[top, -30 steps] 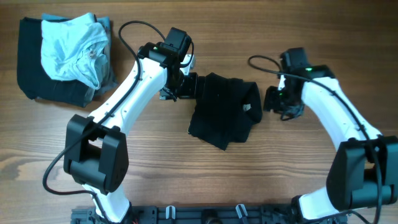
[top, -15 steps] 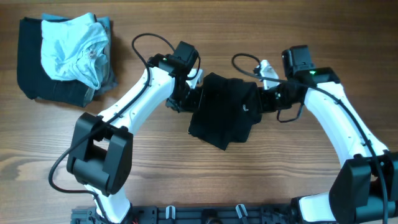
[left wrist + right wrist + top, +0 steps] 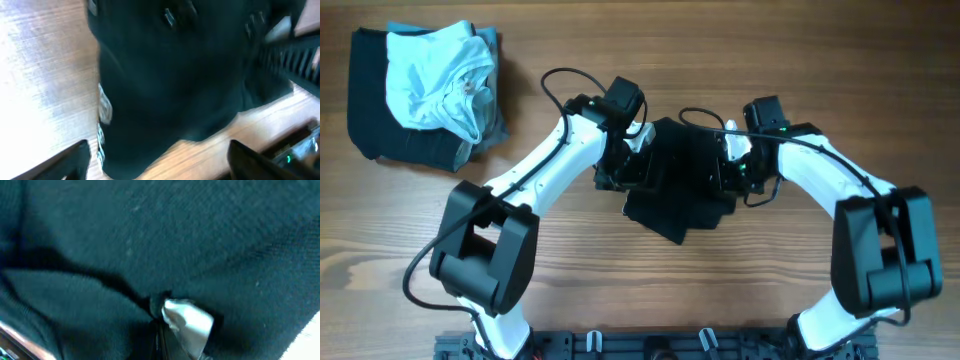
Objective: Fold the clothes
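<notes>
Wood table (image 3: 800,60), bare in the middle except for the shirt (image 3: 685,190), which lies bunched into a rough dark block between my two arms. One corner pokes out toward the lower edge. Far off at the upper left sits a pile (image 3: 380,140) of other clothes, well apart from the work.

I have the left gripper (image 3: 642,172) at the shirt's left edge. In the left wrist view its fingers (image 3: 75,160) stand spread wide, with cloth and bare wood showing between them, so it grips nothing. The right gripper (image 3: 730,170) is at the right edge, pressed together. The right wrist view is full of black cloth, with creases running down to a point beside the white label (image 3: 189,325), so I judge it has pinched a fold there.

My worries from here:
- If I pull with the right arm while the left holds nothing, the whole block may slide and the layers may open.
- The pinch may have taken only the top layer, or the label alone, and could slip.
- If I close the left jaws blind, they may take several layers or miss the hem.
- Both wrists are close over the shirt, so a careless crossing move could knock them together.
</notes>
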Robot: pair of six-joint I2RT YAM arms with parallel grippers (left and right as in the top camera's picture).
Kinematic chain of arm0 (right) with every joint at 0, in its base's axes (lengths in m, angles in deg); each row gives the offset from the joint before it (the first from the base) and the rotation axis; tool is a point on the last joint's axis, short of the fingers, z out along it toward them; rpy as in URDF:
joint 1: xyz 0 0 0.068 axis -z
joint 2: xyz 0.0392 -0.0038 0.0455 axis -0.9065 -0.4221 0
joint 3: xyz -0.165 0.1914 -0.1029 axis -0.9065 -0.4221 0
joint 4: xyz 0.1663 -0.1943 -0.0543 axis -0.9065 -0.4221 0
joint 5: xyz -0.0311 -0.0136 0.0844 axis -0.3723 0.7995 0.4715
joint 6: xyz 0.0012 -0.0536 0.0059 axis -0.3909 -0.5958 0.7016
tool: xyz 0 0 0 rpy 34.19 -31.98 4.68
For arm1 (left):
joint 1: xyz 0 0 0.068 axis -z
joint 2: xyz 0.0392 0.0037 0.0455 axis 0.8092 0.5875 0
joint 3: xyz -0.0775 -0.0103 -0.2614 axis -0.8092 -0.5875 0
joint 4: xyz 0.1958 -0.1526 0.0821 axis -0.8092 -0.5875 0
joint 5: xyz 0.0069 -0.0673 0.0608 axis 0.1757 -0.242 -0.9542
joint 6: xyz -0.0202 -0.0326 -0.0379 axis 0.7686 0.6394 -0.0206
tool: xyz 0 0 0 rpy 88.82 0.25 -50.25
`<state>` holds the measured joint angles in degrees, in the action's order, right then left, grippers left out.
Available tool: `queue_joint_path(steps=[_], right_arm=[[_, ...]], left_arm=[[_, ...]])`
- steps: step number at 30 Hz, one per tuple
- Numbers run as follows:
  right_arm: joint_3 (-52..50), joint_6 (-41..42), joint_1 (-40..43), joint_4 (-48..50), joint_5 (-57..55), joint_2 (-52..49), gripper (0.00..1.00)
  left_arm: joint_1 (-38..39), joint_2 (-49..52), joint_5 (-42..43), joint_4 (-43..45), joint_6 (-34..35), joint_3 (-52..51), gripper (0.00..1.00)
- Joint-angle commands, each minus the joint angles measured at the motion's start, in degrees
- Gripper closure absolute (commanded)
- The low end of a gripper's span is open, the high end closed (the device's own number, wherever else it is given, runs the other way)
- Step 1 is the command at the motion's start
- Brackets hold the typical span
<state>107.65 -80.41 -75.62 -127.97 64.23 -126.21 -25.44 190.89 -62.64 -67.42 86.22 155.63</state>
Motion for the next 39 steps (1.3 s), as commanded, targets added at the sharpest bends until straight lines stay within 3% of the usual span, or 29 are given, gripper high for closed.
queue_joint_path(steps=[1, 11, 15, 19, 21, 24, 29, 34, 39], right_arm=[[-0.07, 3.43, -0.07, -0.17, -1.7, -1.51, 0.96], [-0.04, 3.56, -0.07, -0.17, -1.46, -1.51, 0.95], [-0.04, 3.56, -0.07, -0.2, -1.49, -1.51, 0.95], [-0.04, 3.56, -0.07, -0.2, -1.49, -1.51, 0.95], [-0.04, 3.56, -0.07, -0.22, -1.51, -1.51, 0.95], [-0.04, 3.56, -0.04, -0.44, -1.79, -1.51, 0.95], [-0.04, 5.22, -0.07, -1.14, -4.15, -1.51, 0.95], [-0.04, 5.57, -0.07, -1.27, -4.52, -1.51, 0.95], [-0.04, 5.55, -0.07, -1.27, -4.52, -1.51, 0.95]], left_arm=[[-1.22, 1.27, -1.75, 5.62, 6.62, -4.17, 0.08], [-1.36, 5.62, 3.04, 27.23, 7.56, -9.62, 0.11], [-1.31, 6.25, 9.6, 32.76, 5.9, -9.62, 0.28], [-0.7, 7.08, 10.67, 33.03, 5.86, -9.62, 0.43], [-0.57, 7.17, 10.62, 31.95, 4.26, -9.6, 0.36], [-1.75, 7.17, 9.11, 28.79, 2.67, -9.6, 0.1], [-7.76, 6.34, 12.37, 25.81, 0.5, -9.57, 0.08], [-13.73, 5.66, 28.06, 29.11, -3.19, -9.57, 0.11], [-11.47, 6.19, 23.45, 30.62, -5.09, -9.6, 0.11]])
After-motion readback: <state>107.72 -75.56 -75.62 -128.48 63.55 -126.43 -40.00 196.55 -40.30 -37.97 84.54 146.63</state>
